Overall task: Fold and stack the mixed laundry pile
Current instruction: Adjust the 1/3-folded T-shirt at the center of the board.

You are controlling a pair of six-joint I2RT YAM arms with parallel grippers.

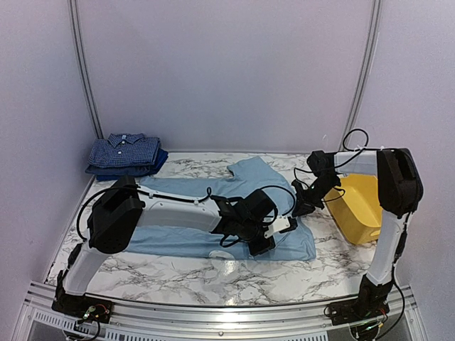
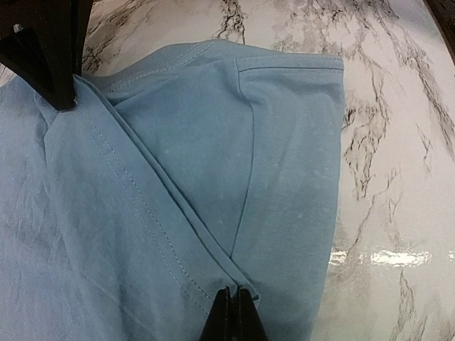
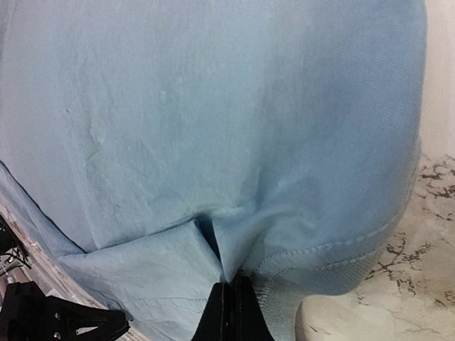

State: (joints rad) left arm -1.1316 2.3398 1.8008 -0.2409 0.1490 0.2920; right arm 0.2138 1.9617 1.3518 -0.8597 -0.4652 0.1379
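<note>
Left gripper (image 2: 231, 298): clamped on T-shirt (image 2: 185, 142) hem fold.
Right gripper (image 3: 229, 288): pinching T-shirt edge.
Tub (image 1: 355, 206): just beside right gripper.
Check shirt (image 1: 126, 150): folded, well beyond left gripper.

No text, label, brand, number or sign is readable in any view. A pale spot inside the collar of the navy check shirt (image 1: 122, 136) on the table is too small to read.
</note>
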